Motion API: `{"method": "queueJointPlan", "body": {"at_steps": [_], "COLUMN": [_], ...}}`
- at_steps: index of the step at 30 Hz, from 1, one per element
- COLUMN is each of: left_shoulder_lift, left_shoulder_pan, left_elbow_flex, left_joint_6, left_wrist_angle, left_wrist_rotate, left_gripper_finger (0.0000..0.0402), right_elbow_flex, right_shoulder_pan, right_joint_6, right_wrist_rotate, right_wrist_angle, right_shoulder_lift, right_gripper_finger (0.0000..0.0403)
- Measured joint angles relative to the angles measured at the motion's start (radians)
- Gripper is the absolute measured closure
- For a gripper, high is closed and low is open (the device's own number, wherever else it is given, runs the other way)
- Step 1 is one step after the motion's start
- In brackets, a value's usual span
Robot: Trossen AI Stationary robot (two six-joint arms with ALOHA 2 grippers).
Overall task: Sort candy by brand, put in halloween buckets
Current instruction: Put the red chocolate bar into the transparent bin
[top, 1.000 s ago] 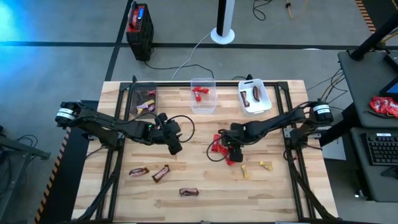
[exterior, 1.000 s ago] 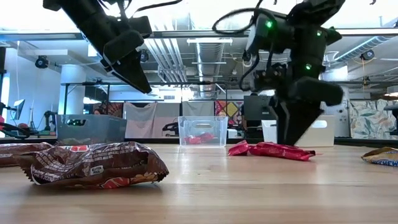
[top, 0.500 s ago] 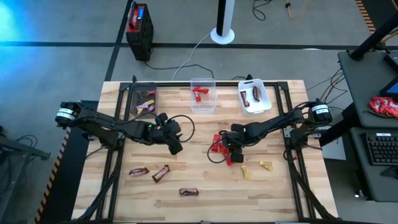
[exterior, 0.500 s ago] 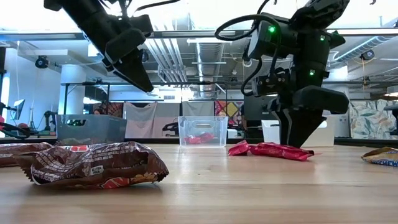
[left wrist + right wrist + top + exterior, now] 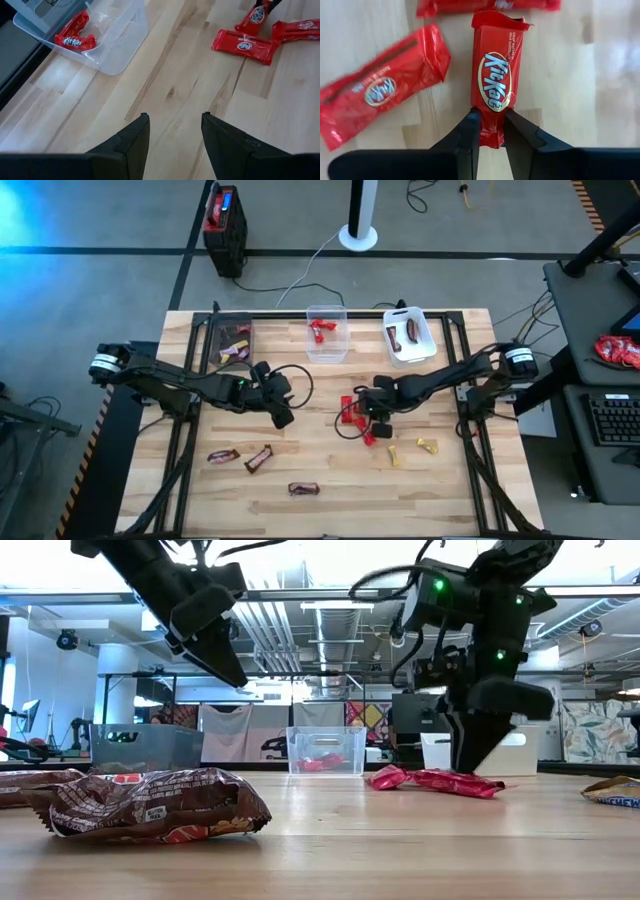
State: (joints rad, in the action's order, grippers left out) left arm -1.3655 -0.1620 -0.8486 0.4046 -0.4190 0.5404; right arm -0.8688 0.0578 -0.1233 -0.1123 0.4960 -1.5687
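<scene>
High view: clear bucket [image 5: 326,338] at the table's far edge. Left gripper [image 5: 283,416] hovers mid-table, fingers spread. Right gripper [image 5: 491,131] pinches red bar [image 5: 494,85] by one end; judged best lifted straight, avoiding neighbouring bars.

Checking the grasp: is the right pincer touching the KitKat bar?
Touching. The right wrist view shows the right pincer with both fingers pressed against the near end of the KitKat bar.

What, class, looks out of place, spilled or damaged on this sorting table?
Nothing looks spilled or damaged. Loose brown bars and yellow pieces lie unsorted on the table. The right hand is pinching one end of a red bar; the left hand hovers open.
</scene>
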Motion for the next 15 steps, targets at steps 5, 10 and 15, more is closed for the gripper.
{"method": "queueJointPlan", "body": {"at_steps": [5,10,15], "left_shoulder_lift": [0.000,0.000,0.018], "left_shoulder_pan": [0.000,0.000,-0.006], "left_elbow_flex": [0.000,0.000,-0.008], "left_joint_6": [0.000,-0.019,-0.029], "left_wrist_angle": [0.006,0.018,-0.008], "left_wrist_rotate": [0.000,0.013,0.022], "left_gripper_finger": [0.0239,0.0239,0.0239], "right_elbow_flex": [-0.003,-0.037,-0.109], "right_shoulder_pan": [0.000,-0.015,-0.086], "right_joint_6": [-0.019,-0.021,0.028], "right_wrist_rotate": [-0.031,-0.165,-0.304], "right_wrist_angle": [-0.016,-0.087,-0.186], "right_shoulder_lift": [0.049,0.078,0.073], "right_gripper_finger": [0.0339,0.0339,0.0339]}}
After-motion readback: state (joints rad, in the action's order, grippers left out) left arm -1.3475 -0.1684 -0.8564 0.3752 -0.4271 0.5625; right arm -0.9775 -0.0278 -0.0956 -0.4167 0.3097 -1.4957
